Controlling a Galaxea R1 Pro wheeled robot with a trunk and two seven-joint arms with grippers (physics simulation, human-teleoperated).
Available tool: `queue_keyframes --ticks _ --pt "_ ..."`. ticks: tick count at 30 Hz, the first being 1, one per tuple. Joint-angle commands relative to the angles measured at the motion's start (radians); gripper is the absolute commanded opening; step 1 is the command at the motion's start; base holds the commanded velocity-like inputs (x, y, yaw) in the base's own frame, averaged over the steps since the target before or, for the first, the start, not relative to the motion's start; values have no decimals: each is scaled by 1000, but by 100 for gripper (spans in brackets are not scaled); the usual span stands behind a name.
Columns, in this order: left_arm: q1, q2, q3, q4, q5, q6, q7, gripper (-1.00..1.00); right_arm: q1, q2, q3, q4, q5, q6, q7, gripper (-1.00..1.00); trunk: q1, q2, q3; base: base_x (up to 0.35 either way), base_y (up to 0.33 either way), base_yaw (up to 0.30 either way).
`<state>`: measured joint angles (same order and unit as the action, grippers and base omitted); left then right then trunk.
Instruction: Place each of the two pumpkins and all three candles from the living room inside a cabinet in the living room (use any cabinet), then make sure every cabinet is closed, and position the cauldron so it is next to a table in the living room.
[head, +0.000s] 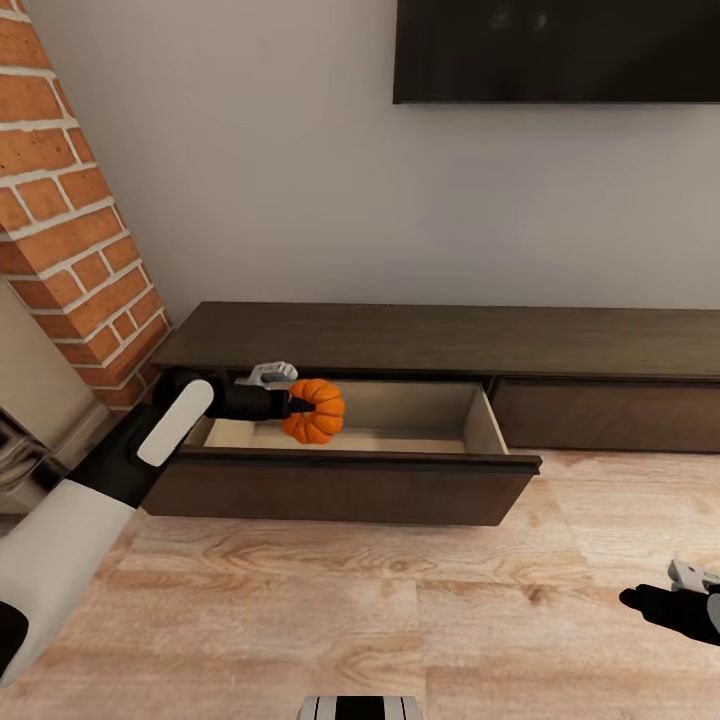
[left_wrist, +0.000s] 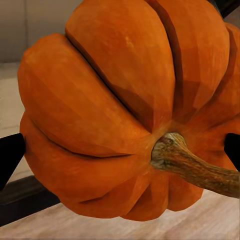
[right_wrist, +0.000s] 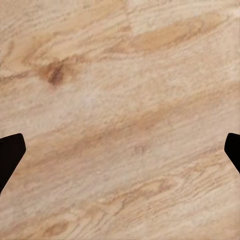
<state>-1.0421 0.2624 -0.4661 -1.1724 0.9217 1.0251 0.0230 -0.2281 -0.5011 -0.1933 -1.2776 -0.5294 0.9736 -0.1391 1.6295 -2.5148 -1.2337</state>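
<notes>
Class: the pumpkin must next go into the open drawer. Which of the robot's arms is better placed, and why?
Left. Its gripper holds the pumpkin over the open drawer; the right gripper hangs empty above the floor, well aside.

Head view high, facing cabinet (head: 440, 340); left wrist close on shared pumpkin (left_wrist: 120, 100); right wrist near floor (right_wrist: 120, 100).
</notes>
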Motion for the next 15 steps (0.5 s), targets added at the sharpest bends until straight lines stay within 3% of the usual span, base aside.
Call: queue_keyframes --ticks 1,10,15 --pt "-1 0 -5 5 5 1 2 -100 0 -1 0 -1 -11 3 -10 100 0 0 -1 0 0 0" --pt "-1 -5 -37 34 5 -3 3 -100 0 -3 0 -2 -9 13 -13 100 0 0 -1 19 0 0" --pt "-1 -8 -55 34 3 -3 3 -100 0 -5 0 -2 -7 14 -14 100 0 0 -1 258 0 0"
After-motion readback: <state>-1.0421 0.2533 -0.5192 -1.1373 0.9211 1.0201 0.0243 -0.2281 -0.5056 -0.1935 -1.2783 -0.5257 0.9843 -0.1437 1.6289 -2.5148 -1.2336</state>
